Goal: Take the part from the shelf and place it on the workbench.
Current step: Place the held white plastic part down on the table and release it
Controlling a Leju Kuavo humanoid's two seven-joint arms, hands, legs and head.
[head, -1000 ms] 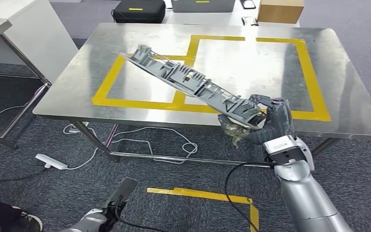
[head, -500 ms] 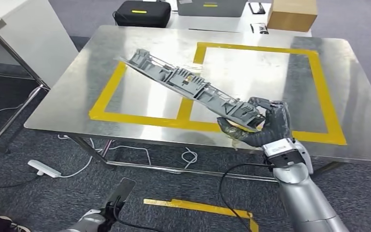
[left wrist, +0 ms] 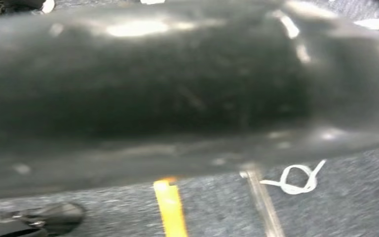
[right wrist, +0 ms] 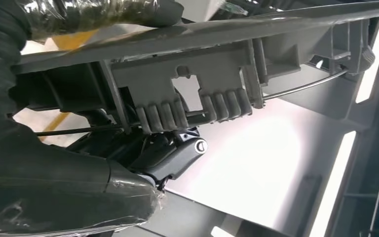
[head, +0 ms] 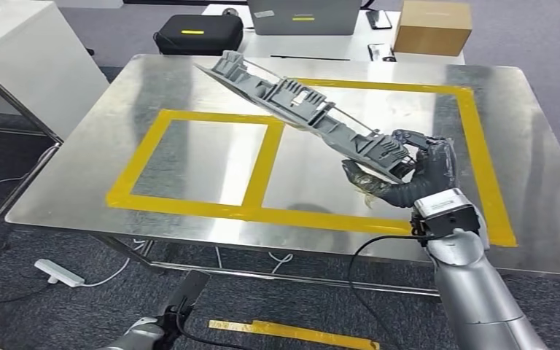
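One long grey plastic part (head: 306, 113), ribbed and clipped along its length with a thin wire rod running beside it, is held up above the steel table (head: 80, 175), clear of the surface. Right hand (head: 401, 171) grips it at its near end, fingers (head: 408, 138) wrapped over the top edge and thumb under; the part slants from the hand up and away toward the table's far left. The wrist camera on that arm shows the same grip from close behind: part (right wrist: 202, 94) across the frame, dark fingers (right wrist: 172, 153) curled beneath it, shiny table surface behind.

Yellow tape (head: 189, 208) marks two adjoining rectangles on the table; the right hand and the held end of the part hang over the right-hand rectangle, the free end reaches past the tape's far edge.

Beyond the table's far edge: black case (head: 193, 33), grey laptop (head: 302, 16), cardboard box (head: 432, 28). Under the table's near edge, white cables (head: 284, 259) on grey carpet.

Left hand (head: 179, 306) hangs low, below the table's near edge; cannot tell whether its fingers are open or closed. Its wrist view is blurred.
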